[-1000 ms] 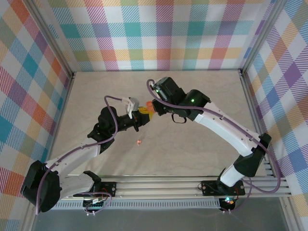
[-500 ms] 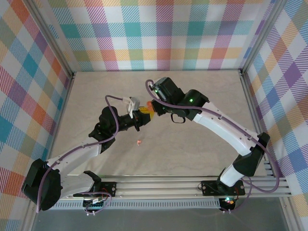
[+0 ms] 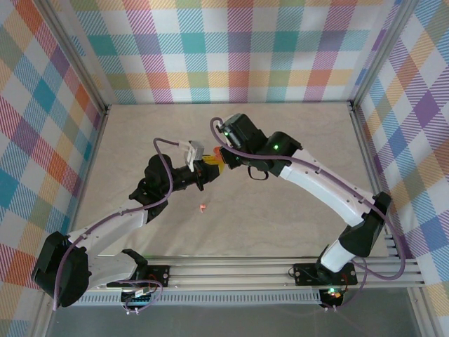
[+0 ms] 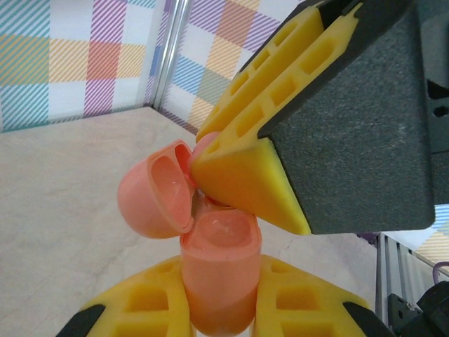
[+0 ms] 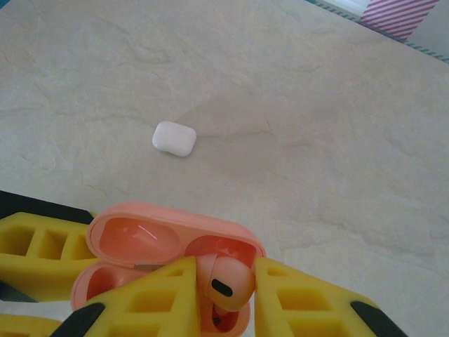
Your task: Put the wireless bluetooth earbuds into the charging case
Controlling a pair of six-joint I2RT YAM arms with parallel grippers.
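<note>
- The left gripper (image 4: 219, 312) is clamped on the pink case (image 4: 221, 270), one finger on each side. It holds the case up off the table (image 3: 280, 210) near its middle.
- The case's long axis runs toward 12 o'clock from those fingers in the left wrist view, with its mouth facing away from them. The lid (image 4: 156, 191) is swung open to 10 o'clock.
- The right gripper (image 5: 228, 298) is closed on a pink bud (image 5: 226, 282). Only the rounded head with its dark sensor patch shows between the fingers.
- The key relation is that the bud sits right at the case's mouth. In the right wrist view it lies over the socket on the 3 o'clock side, and the other socket (image 5: 105, 281) at 9 o'clock looks unfilled.
- The bud's stem is hidden. I judge that it points away from the right wrist and down into the socket, in line with the case's long axis, so the push should run straight along that line.
- The right arm does the inserting and the left arm only braces. In the top view the right gripper (image 3: 220, 159) meets the left gripper (image 3: 208, 166) from 2 o'clock.
- I cannot tell whether the bud is fully seated — its head stands proud of the rim.
- A loose bud (image 3: 202, 206) lies on the table at 6 o'clock of the two grippers, nearer the left arm.
- A white case (image 5: 174, 137) lies shut on the table, well apart from the grippers.
</note>
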